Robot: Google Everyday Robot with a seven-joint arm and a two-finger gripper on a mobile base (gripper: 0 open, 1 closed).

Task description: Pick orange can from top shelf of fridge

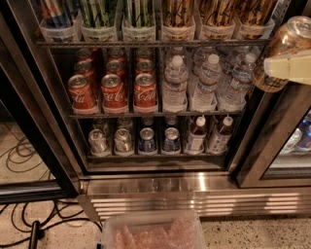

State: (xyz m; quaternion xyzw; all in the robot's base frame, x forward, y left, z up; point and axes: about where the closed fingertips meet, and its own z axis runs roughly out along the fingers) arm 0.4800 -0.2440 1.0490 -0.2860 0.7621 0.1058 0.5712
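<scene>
My gripper (287,68) is at the right edge, in front of the fridge's right door frame. It is shut on an orange can (282,46), which tilts with its silver lid up and to the right, clear of the racks. One cream finger (291,69) crosses the can's front. The top shelf (146,44) is a wire rack fronted by clear tubs. More orange cans (177,12) stand in the right-hand tubs. The fridge (146,187) has a steel base below.
Blue-and-red cans fill the leftmost tub on the top shelf, green-striped cans the next two. Red cola cans (114,90) and water bottles (175,82) are on the middle rack, and small cans and bottles (146,138) on the lowest. A clear bin (153,231) sits below. Cables (19,155) lie on the floor at left.
</scene>
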